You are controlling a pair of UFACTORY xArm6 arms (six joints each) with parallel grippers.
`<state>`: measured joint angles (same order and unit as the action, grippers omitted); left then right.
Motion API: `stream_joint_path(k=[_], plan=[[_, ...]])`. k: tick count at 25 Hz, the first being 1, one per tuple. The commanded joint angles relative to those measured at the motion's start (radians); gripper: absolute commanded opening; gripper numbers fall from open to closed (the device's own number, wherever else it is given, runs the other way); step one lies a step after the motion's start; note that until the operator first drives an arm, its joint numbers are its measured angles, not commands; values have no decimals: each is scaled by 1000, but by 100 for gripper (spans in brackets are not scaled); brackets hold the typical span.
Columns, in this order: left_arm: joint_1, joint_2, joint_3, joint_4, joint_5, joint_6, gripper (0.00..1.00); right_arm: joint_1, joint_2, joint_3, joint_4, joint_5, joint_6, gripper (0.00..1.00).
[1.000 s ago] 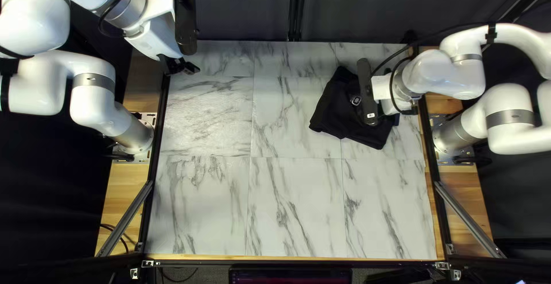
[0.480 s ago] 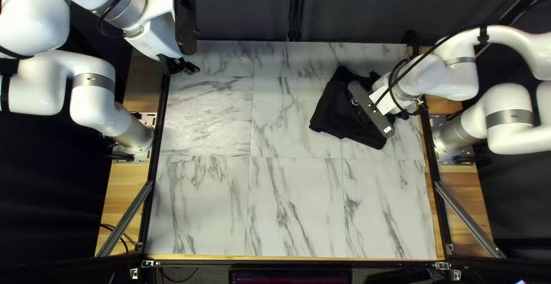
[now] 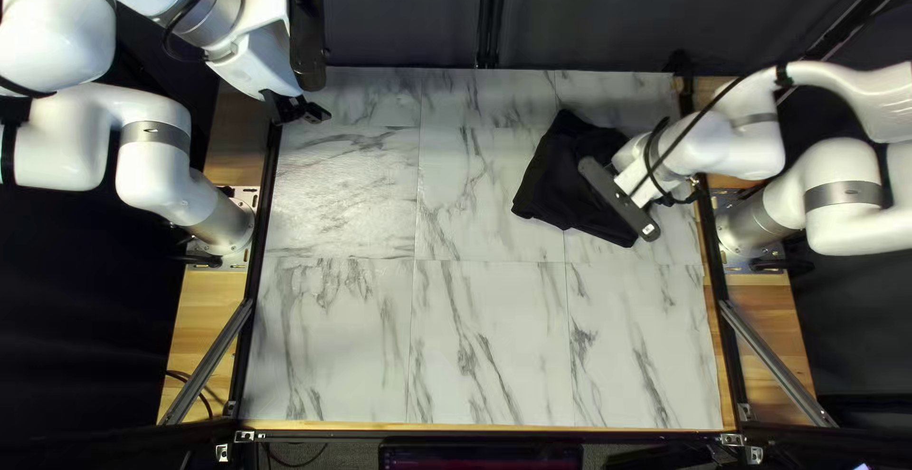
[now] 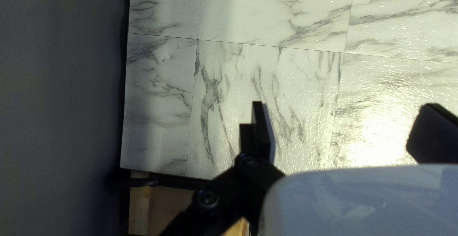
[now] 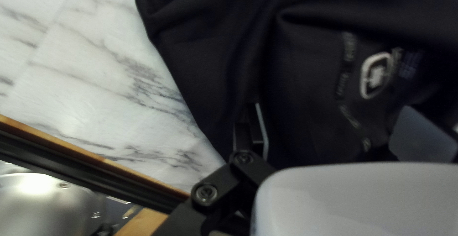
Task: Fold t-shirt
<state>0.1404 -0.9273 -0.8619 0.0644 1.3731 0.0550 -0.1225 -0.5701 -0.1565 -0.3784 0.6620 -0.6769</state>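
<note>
T-shirt (image 3: 556, 185), black, lies in a loose heap at the right of the top left view, on the tabletop (image 3: 494, 337); its outline stays almost the same as in the earlier frames. The right gripper (image 3: 619, 200) was nearly straight along the table's depth at first; now it is turned to a slant above the cloth, and it covers the oval badge (image 5: 377, 75), which was visible before. The right gripper (image 5: 334, 133) has its fingers wide apart over the shirt, closed on nothing; whether they touch the fabric, I cannot tell. The left gripper (image 3: 309, 114) has not moved, and it is also spread open. The cloth looks smooth and matt, with soft, rounded folds and one blunt corner. The badge is pale-rimmed. The tabletop is of white marble-look panels with grey veins, shining under the left gripper.
</note>
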Motion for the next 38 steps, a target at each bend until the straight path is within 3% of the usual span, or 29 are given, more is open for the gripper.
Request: stream_joint_path(k=[1,3,6,8,9,18,26,38], plan=[[0,0,0,0,0,0,100,-16,47,-2,-58,-38,-23,100],[0,0,0,0,0,0,100,-36,75,-12,-75,-52,-40,98],[0,0,0,0,0,0,100,-64,127,-36,-94,-71,-62,71],[0,0,0,0,0,0,100,-70,147,-45,-100,-73,-69,34],[0,0,0,0,0,0,100,-74,156,-50,-103,-74,-73,1],[0,0,0,0,0,0,100,-63,142,-42,-119,-58,-66,0],[0,0,0,0,0,0,100,26,21,-60,-90,82,-30,0],[0,0,0,0,0,0,100,174,-47,-131,-95,281,77,0]])
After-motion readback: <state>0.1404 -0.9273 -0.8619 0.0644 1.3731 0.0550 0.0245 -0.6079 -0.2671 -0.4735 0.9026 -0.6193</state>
